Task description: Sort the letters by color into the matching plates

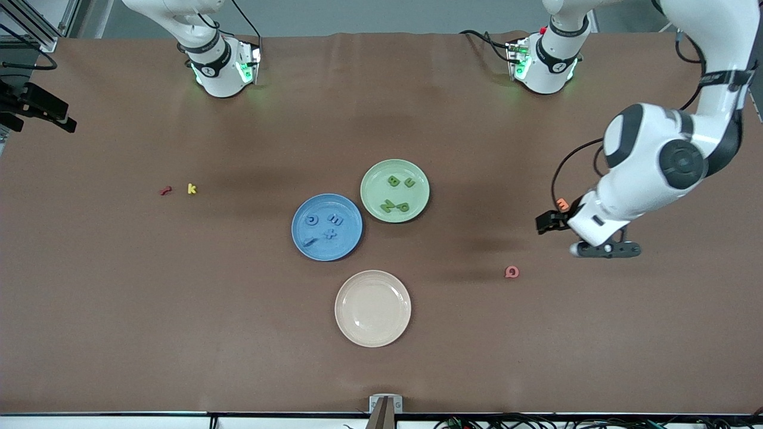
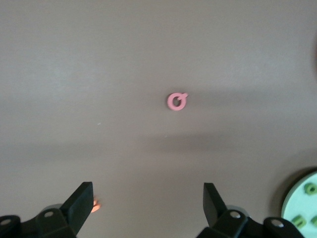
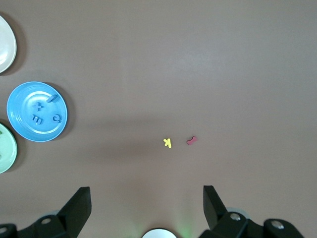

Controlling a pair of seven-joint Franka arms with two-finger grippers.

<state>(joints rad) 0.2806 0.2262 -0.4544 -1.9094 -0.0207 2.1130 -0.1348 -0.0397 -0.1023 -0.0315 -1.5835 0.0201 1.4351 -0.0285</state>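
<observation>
I count four blue letters in the blue plate and four green letters in the green plate, which sits touching it at its one o'clock, so I judge the sorting finished. My left end effector hangs wide and empty over bare desk near the pink letter; my right end effector, up by its base, is wide and empty too, so next I only park both arms.

Matt brown table covering, soft-looking with a faint crease. The cream plate shows a slight sheen, the blue plate and green plate look smooth too. Glossy white arm shells, matt black fingers.
</observation>
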